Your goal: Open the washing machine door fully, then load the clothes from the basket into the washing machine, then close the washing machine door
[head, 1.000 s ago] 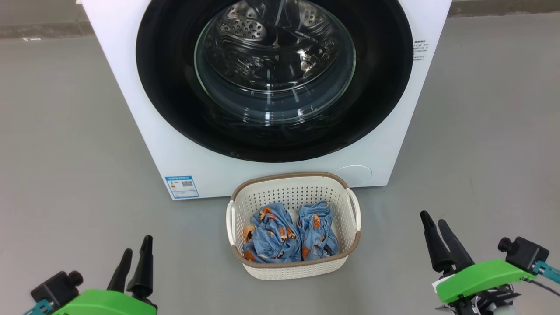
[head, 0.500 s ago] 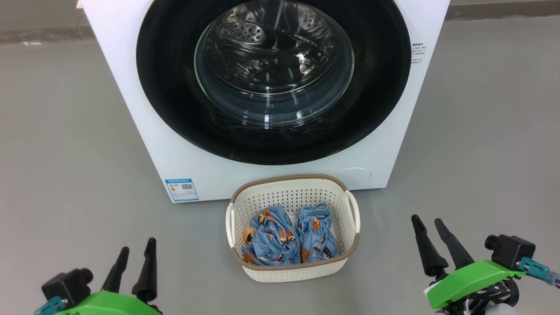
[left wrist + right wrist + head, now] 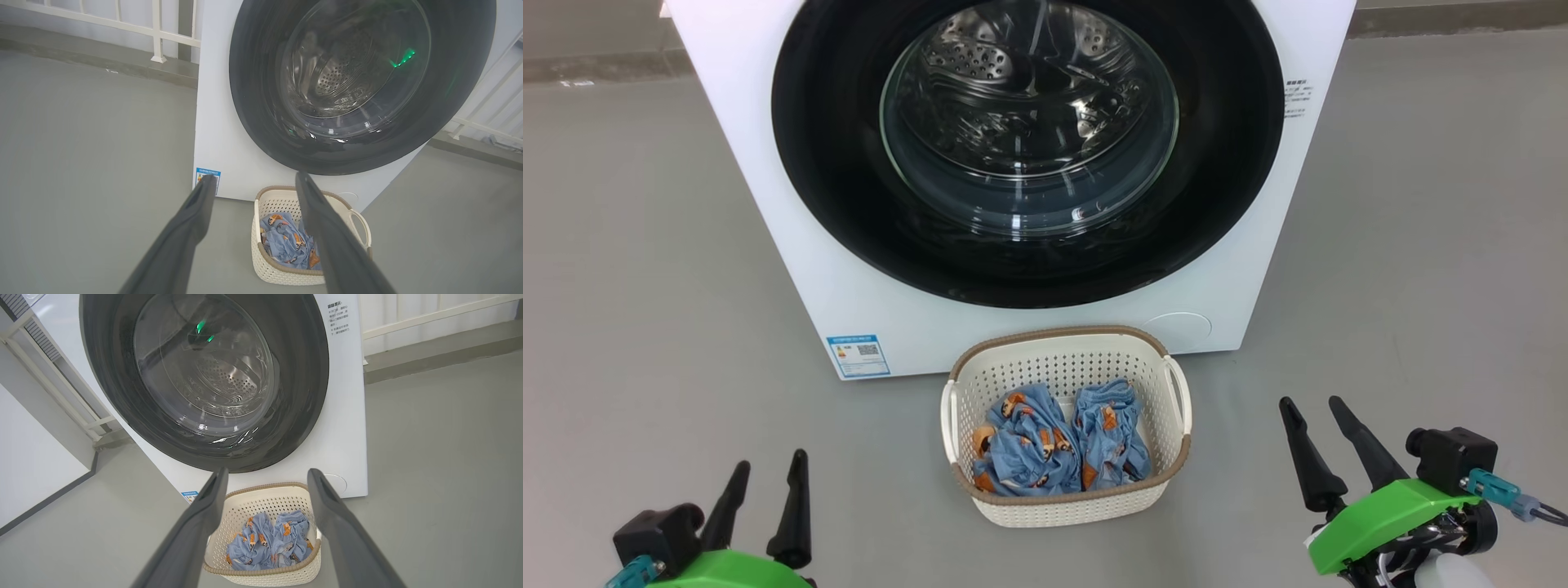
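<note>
The white washing machine [image 3: 768,212] stands ahead on the floor, its round black door [image 3: 833,188] shut flat against the front, steel drum showing through the glass. In front of it sits the cream basket [image 3: 1066,506] holding two crumpled light-blue clothes [image 3: 1058,441] with orange figures. My left gripper [image 3: 770,467] hovers open at the lower left, well left of the basket. At the lower right, my right gripper [image 3: 1311,404] is open too, right of the basket. Both are empty. The wrist views show the door [image 3: 261,122] [image 3: 302,396], the basket [image 3: 269,269] [image 3: 253,498] and the clothes [image 3: 284,241] [image 3: 267,539] between open fingers [image 3: 196,212] [image 3: 331,506].
Grey floor [image 3: 629,269] spreads wide on both sides of the machine. A white railing [image 3: 157,32] runs behind the machine on the left, and a white wall [image 3: 36,469] stands off to one side. A blue label [image 3: 858,354] marks the machine's lower left front.
Both grippers have drifted slightly: the left one lower in the head view, the right one a little leftward. The door, basket and clothes stay as they were.
</note>
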### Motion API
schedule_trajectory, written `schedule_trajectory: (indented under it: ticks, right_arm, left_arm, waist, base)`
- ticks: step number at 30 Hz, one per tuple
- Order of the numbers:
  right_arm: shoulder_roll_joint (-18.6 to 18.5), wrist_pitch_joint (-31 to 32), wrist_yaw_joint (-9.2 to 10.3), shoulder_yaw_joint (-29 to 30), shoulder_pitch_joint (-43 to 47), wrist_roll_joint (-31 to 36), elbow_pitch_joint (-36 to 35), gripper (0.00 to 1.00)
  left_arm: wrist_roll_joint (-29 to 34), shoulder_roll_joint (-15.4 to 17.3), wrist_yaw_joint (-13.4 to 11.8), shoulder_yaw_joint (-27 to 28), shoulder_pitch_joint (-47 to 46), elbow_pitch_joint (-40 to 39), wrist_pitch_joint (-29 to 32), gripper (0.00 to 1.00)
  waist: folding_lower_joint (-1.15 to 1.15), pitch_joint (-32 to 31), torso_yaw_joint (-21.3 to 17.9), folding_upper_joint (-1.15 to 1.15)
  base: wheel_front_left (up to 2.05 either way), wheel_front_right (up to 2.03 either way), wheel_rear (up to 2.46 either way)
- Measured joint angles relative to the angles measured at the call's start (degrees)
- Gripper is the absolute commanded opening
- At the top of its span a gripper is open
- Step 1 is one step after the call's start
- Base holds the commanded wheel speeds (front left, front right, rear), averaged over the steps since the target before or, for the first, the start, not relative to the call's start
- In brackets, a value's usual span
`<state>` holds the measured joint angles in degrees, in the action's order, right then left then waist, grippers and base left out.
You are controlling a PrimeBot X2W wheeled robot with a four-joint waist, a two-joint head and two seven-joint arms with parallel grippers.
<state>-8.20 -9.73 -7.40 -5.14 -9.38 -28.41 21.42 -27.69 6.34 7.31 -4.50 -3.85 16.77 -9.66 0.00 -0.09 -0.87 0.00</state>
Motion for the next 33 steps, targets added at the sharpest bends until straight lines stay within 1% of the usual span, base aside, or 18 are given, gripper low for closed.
schedule_trajectory:
  ticks: [8, 21, 28, 33]
  right_arm:
    - [0.01, -1.27, 0.0, 0.64, -0.26, 5.04, 0.85, 1.0]
    - [1.31, -3.45, 0.0, 4.1, -1.53, 11.9, 1.96, 1.0]
    - [1.3, -4.53, 0.0, 4.26, -2.34, 16.41, 2.87, 1.0]
    - [1.23, -4.56, 0.0, 4.16, -2.94, 17.78, 2.86, 1.0]
  left_arm:
    - [6.32, -0.02, -0.01, 1.2, -0.03, 0.55, -1.38, 1.0]
    - [15.29, -0.86, -0.08, 3.07, -1.19, 0.85, -3.55, 1.0]
    - [20.28, -0.99, -0.32, 3.76, -1.21, 1.16, -4.56, 1.0]
    - [20.48, -1.43, -0.31, 3.97, -1.25, 0.96, -4.56, 1.0]
  waist:
    - [0.0, 0.14, -0.08, 0.0]
    - [0.0, 0.37, -0.17, 0.0]
    - [0.0, 0.41, -0.15, 0.0]
    - [0.0, 0.47, -0.09, 0.0]
  base:
    - [0.0, 0.0, 0.0]
    - [0.0, 0.0, 0.0]
    - [0.0, 0.0, 0.0]
    - [0.0, 0.0, 0.0]
